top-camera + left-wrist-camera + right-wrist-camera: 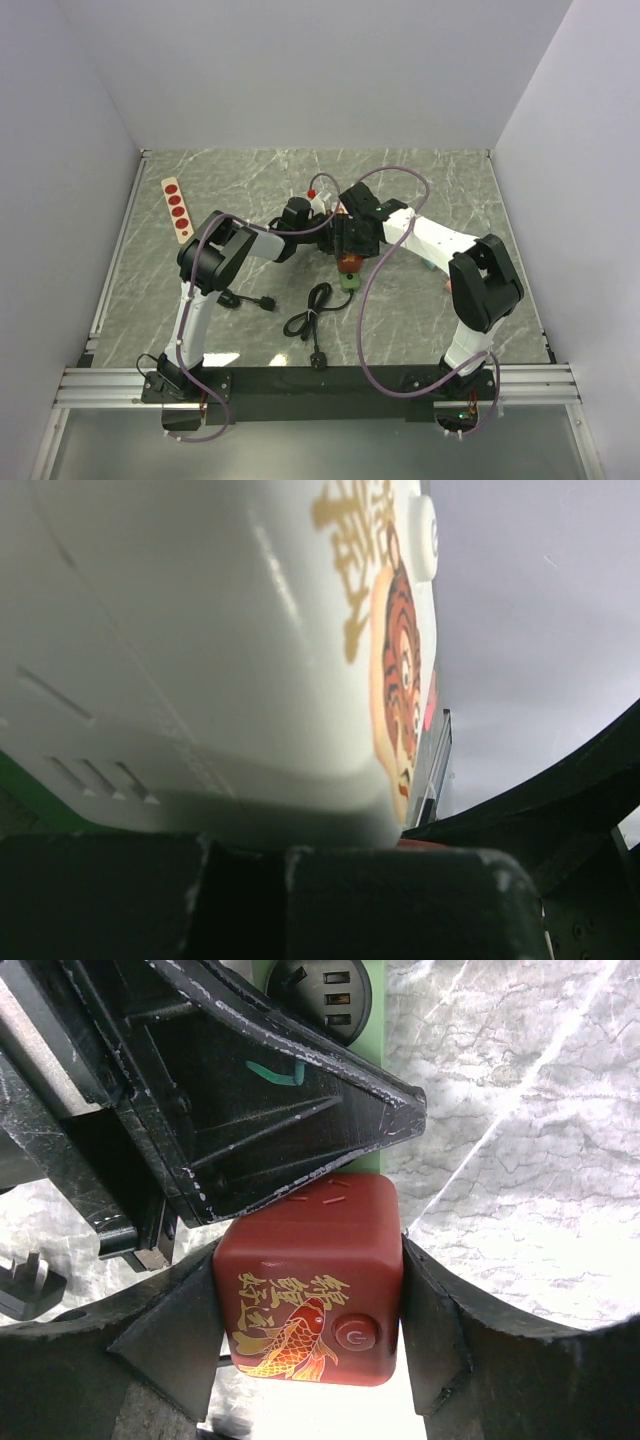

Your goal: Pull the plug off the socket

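A red cube plug (308,1280) with a gold fish print and a power button sits at the end of a green socket strip (374,1005). My right gripper (308,1305) is shut on its two sides. In the top view the red plug (349,263) and green strip (348,282) lie mid-table under my right gripper (349,252). My left gripper (318,222) reaches in from the left over the strip. In the left wrist view its fingers (400,900) lie close together below a white cube (200,650) with a tiger print.
A black round socket (320,988) sits further along the strip. A loose black cable (312,318) and a black plug (264,303) lie in front. A beige strip with red dots (176,208) lies at the far left. The raised table rim (118,240) runs along the left.
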`<action>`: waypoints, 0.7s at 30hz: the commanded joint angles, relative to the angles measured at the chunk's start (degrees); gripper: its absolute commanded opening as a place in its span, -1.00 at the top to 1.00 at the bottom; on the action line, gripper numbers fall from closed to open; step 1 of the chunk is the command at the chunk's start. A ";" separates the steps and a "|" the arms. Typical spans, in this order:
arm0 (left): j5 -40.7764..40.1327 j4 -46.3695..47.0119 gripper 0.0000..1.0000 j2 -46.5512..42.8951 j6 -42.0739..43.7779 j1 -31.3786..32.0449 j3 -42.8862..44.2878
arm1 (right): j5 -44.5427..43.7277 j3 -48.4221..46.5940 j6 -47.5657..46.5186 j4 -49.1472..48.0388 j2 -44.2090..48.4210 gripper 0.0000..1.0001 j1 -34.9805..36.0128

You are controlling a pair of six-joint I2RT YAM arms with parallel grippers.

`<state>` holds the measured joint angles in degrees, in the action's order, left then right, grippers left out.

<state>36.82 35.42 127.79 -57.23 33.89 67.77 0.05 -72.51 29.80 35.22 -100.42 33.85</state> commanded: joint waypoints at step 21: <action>-9.04 -24.61 0.99 8.97 8.45 1.09 -3.17 | -5.06 -16.87 1.22 16.63 10.16 1.00 1.40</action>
<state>36.49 32.34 127.76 -56.47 34.22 69.14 -3.55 -87.99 30.46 48.47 -91.22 34.87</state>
